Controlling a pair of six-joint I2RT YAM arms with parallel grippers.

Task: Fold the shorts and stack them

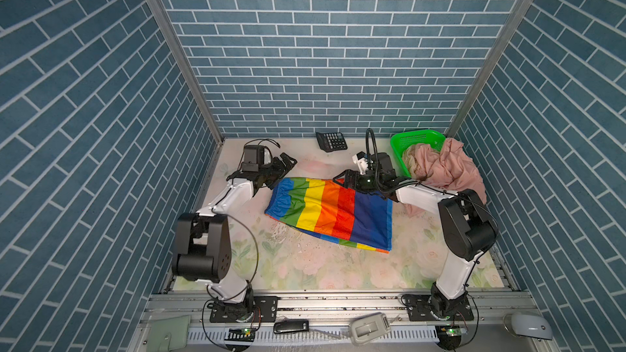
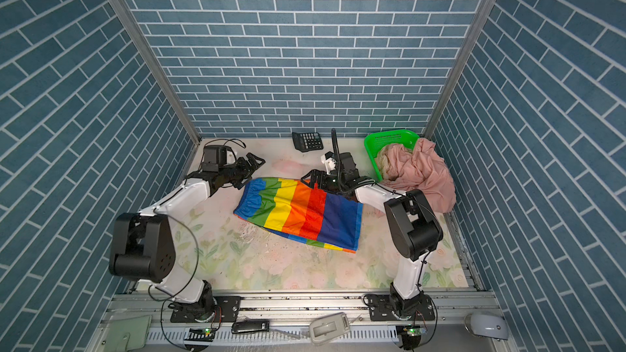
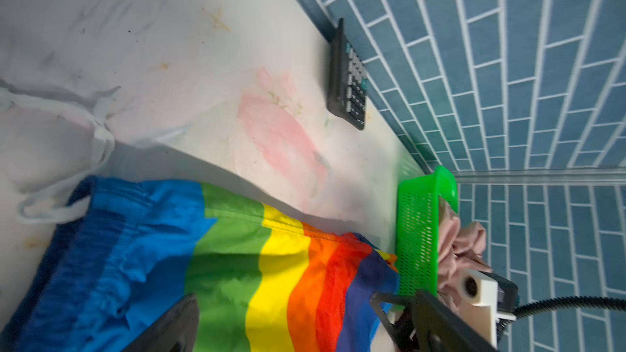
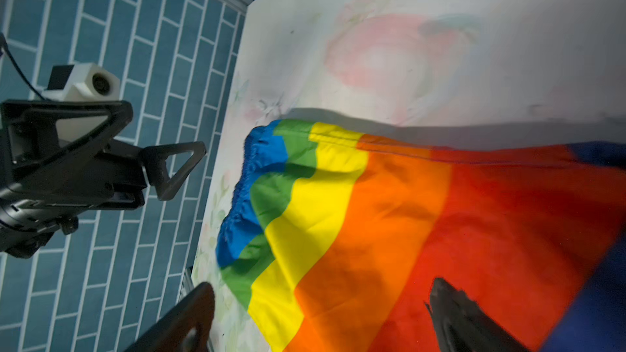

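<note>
— While the left pincer (image 1: 290,160) and right pincer (image 1: 340,179) gape empty, why hover by the rainbow shorts (image 1: 328,211)?
— Spread flat on the surface (image 1: 338,265), they offer both the far edge, likely for folding.

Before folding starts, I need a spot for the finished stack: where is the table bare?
Widest bare patch: table between the rainbow shorts and the front rail. A smaller one lies between calculator, left gripper and those shorts. Crowded: the far right side, with basket, pink shorts and right gripper.

beige shorts (image 1: 411,159) mostly buried, calculator (image 3: 347,79) blurred
</note>
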